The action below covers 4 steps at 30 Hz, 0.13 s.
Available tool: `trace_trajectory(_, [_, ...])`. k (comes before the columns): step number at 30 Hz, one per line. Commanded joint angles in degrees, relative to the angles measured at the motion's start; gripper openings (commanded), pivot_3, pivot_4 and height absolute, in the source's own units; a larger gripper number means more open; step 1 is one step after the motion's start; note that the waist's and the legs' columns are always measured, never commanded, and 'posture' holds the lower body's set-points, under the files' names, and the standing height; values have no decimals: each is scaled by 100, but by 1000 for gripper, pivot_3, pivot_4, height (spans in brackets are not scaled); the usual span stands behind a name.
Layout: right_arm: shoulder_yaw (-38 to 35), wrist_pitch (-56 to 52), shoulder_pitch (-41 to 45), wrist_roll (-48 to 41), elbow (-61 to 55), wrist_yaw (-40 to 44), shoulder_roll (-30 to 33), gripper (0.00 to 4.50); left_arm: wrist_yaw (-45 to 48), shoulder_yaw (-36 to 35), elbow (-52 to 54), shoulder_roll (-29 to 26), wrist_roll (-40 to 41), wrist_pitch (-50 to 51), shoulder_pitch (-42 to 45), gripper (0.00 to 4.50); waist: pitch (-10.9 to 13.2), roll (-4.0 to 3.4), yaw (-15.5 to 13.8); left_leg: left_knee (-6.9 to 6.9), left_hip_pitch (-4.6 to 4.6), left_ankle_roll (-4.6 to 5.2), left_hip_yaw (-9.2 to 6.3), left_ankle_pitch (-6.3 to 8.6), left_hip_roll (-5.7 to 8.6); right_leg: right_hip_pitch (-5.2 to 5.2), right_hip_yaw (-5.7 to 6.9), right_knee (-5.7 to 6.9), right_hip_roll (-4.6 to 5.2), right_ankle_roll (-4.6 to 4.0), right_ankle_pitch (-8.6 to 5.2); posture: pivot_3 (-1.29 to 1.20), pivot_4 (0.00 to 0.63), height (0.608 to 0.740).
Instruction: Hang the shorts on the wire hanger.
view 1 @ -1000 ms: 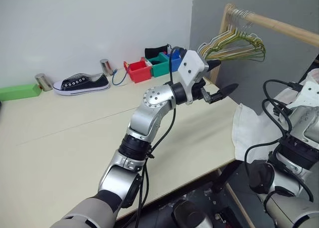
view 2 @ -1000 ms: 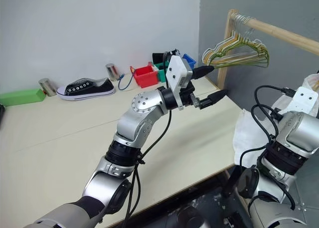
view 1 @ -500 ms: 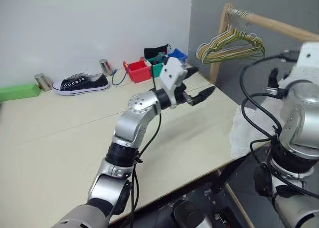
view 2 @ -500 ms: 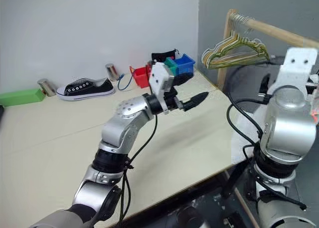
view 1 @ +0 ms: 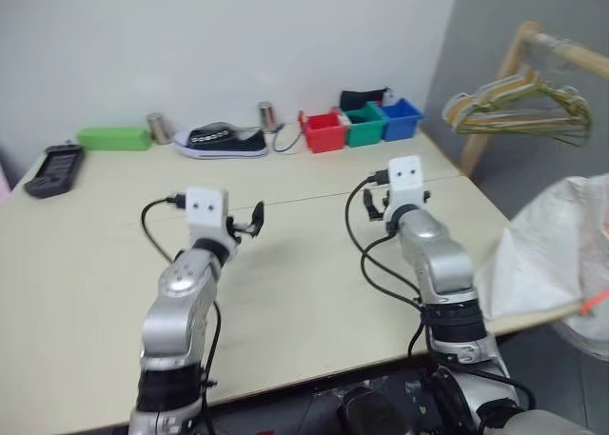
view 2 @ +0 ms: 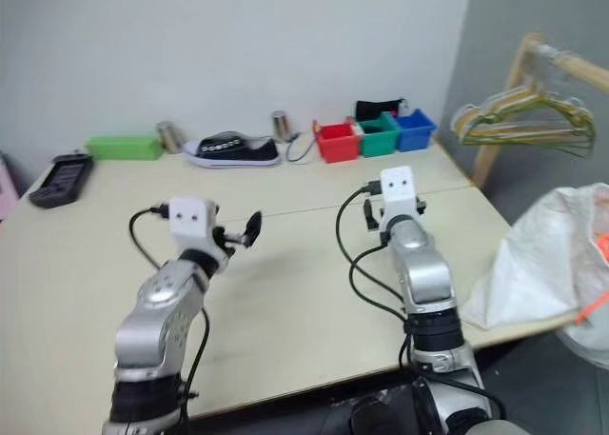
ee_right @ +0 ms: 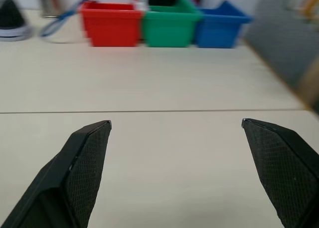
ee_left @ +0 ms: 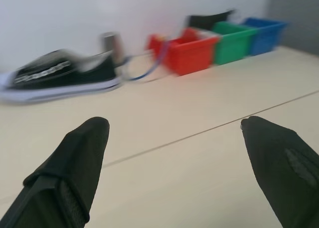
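The shorts (view 1: 550, 254), white cloth with an orange-red drawstring (view 2: 597, 302), hang in a heap off the table's right edge. The wire hangers are on the rail at the right. My left gripper (ee_left: 174, 133) hovers open and empty over the middle left of the table (view 1: 314, 292), pointing towards the back wall. My right gripper (ee_right: 177, 138) is open and empty too, held level over the table's right half and facing the coloured bins. Both grippers are well clear of the shorts.
A bunch of green, white and yellow hangers (view 1: 519, 107) hangs on a wooden rail (view 1: 557, 45) at the right. Along the back stand a black shoe (view 1: 224, 140), red (view 1: 322, 130), green (view 1: 362, 127) and blue bins (view 1: 400, 118), two metal cans, a green box (view 1: 114, 137) and a black handset (view 1: 57, 166).
The whole view has swung left. My left arm has come away from the rack end and dropped to the table's left. My right arm has moved from beside the shorts to over the table.
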<state>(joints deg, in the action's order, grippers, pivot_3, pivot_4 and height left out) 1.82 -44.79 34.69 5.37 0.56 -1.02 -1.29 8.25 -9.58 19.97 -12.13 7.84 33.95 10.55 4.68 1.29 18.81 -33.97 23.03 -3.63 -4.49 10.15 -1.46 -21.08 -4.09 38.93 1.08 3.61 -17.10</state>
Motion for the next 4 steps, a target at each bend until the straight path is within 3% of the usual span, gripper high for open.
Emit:
trace_trajectory(1, [-19, 405, -7, -171, 159, 21, -163, 4451, -467, -308, 786, 167, -82, 138, -431, 4500, 1, 2, -376, -1, 13, 0, 0, 0, 1, -13, 0, 1, 0, -1, 0, -79, 9, 740])
trace_trajectory(3, [16, 496, -68, -203, 229, 52, -201, 4451, -648, -437, 964, 265, -92, 183, -720, 4500, 0, 4, -647, -4, 25, -1, -2, 0, 1, -23, 2, 1, 0, -1, 1, -48, 12, 740])
trace_trajectory(4, [66, 519, -121, -209, 244, 95, -184, 4451, -717, -449, 1045, 294, -119, 218, -853, 4500, 0, 4, -647, -6, 24, -1, -1, 0, 2, -21, 2, 0, 0, -1, 1, -48, 12, 740])
